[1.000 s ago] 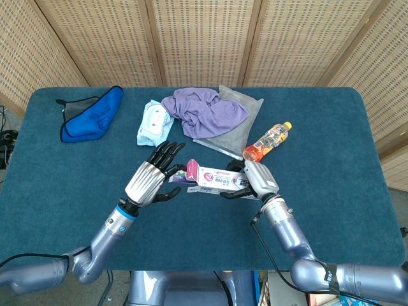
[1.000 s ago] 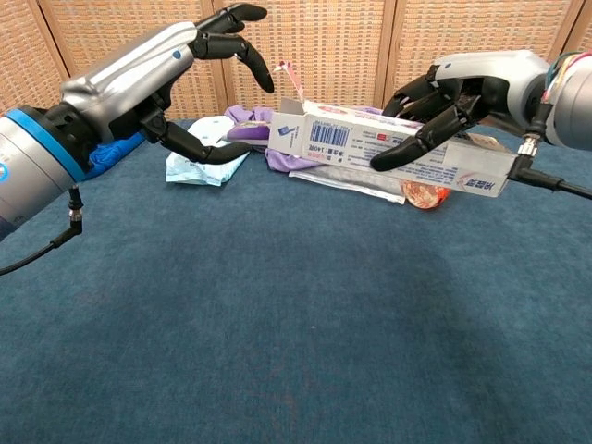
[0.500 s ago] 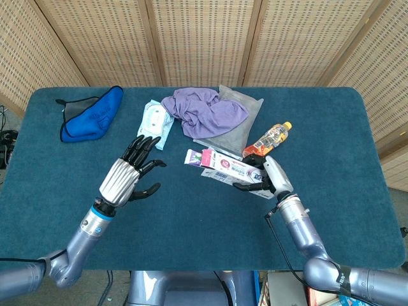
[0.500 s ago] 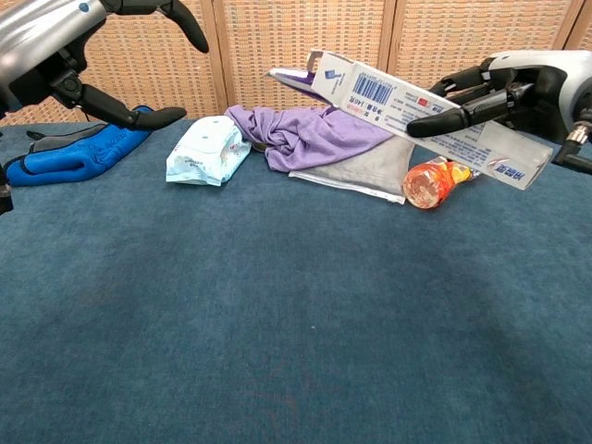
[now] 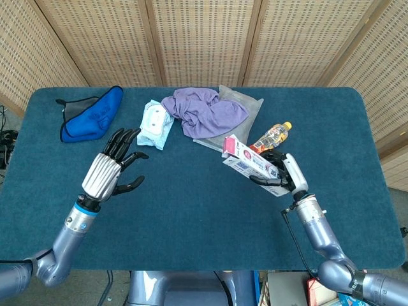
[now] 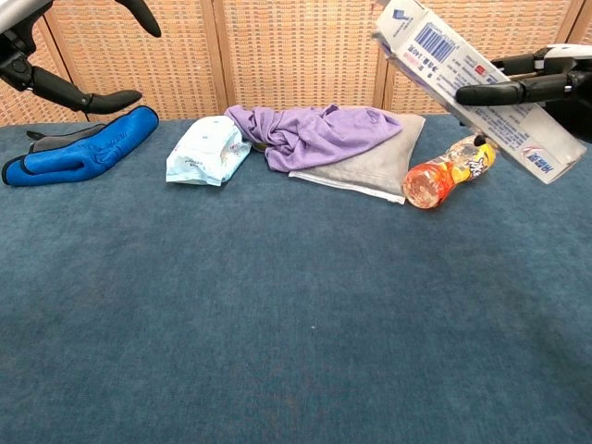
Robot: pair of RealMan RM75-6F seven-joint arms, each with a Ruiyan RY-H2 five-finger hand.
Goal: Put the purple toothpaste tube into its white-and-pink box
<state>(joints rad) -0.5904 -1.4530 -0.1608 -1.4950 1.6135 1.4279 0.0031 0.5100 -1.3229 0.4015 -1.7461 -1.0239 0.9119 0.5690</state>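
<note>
white-pink box (image 5: 250, 163), purple cloth (image 5: 203, 111), blue mitt (image 5: 92, 115)

left robot hand (image 5: 113, 167) raised, fingers spread; right robot hand (image 5: 284, 173) clasped, gripping

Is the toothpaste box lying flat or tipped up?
Tipped up. The right hand holds the white-and-pink box in the air, its far end raised high, lower end by the hand, above the table.

A tabletop (image 5: 191, 217) covered in deep teal, carpet-like fabric with rounded far corners fills the scene. Behind its far edge stand woven rattan screen panels (image 5: 204, 38) in wooden frames (image 5: 151, 38), folding inward at left and right. The light is even and soft, with faint shadows.
</note>
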